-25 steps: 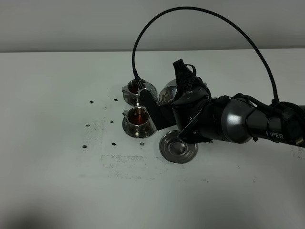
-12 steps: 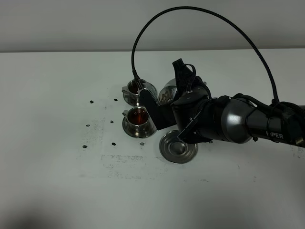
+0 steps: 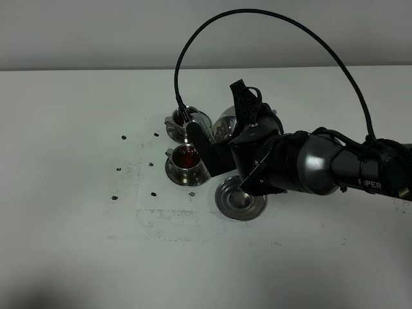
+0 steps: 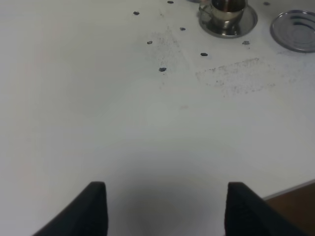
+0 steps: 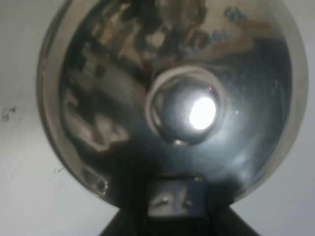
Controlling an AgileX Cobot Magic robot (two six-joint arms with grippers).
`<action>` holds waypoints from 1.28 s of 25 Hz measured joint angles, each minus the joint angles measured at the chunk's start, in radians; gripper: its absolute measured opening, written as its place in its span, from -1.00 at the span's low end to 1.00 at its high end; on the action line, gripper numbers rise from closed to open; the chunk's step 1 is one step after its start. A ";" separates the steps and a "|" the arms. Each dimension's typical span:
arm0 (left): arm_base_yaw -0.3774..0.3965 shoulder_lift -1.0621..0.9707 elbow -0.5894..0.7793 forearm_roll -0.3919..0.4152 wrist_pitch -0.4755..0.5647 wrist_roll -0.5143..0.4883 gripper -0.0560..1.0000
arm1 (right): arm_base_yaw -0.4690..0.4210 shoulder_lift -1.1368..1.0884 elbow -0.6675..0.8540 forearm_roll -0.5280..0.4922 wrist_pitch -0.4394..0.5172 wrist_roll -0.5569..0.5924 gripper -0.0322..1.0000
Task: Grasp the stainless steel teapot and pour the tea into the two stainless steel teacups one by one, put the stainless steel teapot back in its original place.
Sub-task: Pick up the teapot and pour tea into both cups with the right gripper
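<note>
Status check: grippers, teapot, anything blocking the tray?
Right gripper shut on teapot, held aloft beside the cups. Left gripper open, idle. Both teacups hold tea. Tray bare, under the right arm.

text: "PER", partly hidden lettering | on: right arm (image 3: 360, 170) dark casing | other readable text: none

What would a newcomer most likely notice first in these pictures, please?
Probably the big dark right arm reaching across the white table, holding the shiny teapot up beside the two cups. Both cups sit on saucers, full of reddish-brown tea, and a round tray lies bare just below the arm.
</note>
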State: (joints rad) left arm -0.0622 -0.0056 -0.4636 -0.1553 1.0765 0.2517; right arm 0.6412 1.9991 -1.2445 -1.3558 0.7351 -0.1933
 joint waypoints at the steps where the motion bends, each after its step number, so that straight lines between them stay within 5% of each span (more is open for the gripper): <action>1: 0.000 0.000 0.000 0.000 0.000 0.000 0.09 | 0.000 0.000 0.000 0.000 0.001 0.000 -0.53; 32: 0.000 0.000 0.000 0.000 0.000 0.000 0.09 | 0.000 0.000 0.000 -0.002 0.005 0.000 -0.53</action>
State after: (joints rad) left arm -0.0622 -0.0056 -0.4636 -0.1553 1.0765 0.2517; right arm 0.6412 1.9991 -1.2445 -1.3579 0.7403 -0.1933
